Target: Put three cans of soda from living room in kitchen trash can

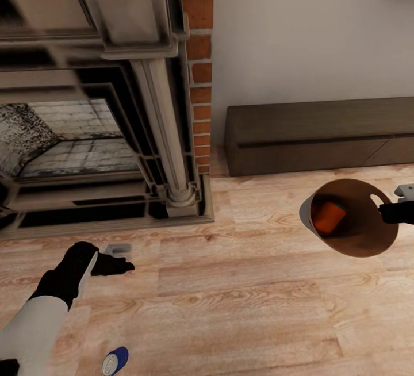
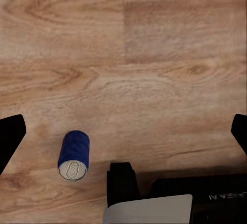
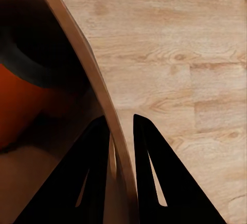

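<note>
So, quick notes:
Right fingers (image 3: 121,147): pinched the trash can (image 1: 351,221) by its rim, orange can (image 1: 329,217) inside.
Left fingers (image 2: 123,136): spread wide, empty.
Blue can (image 2: 74,155): lay on its side on the wood floor (image 1: 247,307), beside the left gripper (image 1: 118,256).
Tip: I'd centre both fingers over the can's body before closing.

The grey tapered bin with a coppery-brown inside (image 1: 359,232) hangs tilted above the light wood floor (image 1: 241,301), and the right gripper (image 1: 391,213) holds its rim. An orange soda can (image 1: 329,217) lies inside. The left gripper (image 1: 118,265) hovers near the brick fireplace (image 1: 198,48). A dark blue soda can (image 1: 115,360) lies on the floor.
</note>
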Controlling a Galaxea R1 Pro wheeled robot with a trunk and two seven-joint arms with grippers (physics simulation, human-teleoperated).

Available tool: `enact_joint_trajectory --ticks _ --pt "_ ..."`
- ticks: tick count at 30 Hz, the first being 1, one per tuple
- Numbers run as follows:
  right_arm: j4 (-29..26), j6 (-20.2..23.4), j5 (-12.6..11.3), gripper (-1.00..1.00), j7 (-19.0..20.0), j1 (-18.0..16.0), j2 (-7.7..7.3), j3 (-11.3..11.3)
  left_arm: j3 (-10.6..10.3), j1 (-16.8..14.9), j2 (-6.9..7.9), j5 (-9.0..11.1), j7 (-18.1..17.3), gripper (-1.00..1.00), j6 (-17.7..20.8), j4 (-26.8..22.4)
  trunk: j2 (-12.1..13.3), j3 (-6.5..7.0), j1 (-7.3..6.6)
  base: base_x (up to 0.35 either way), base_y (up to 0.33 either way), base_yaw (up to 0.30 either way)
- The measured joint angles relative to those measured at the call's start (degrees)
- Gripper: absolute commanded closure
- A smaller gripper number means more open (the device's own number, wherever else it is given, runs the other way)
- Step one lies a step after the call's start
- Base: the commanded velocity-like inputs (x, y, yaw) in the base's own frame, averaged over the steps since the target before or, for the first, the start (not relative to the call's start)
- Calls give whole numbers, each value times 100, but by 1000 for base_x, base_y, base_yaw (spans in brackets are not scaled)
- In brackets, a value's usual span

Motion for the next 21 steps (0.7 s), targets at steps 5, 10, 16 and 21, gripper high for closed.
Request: enact_joint_trajectory --ticks 5,10,16,21 --pt "2 17 0 100 2 3 20 183 -27 -955 268 -39 -439 -100 690 657 0 -13 0 2 0 0" --pt "-2 17 45 100 1 2 12 355 -15 -1073 300 -29 -487 -100 691 803 0 -17 0 0 0 0" --pt "-5 22 51 100 2 1 26 417 4 -1109 337 -10 -503 -100 691 863 0 -18 0 -157 0 0" --pt "-5 14 72 100 1 2 28 430 15 -1113 346 -15 -508 -100 691 885 0 -18 0 -301 0 0"
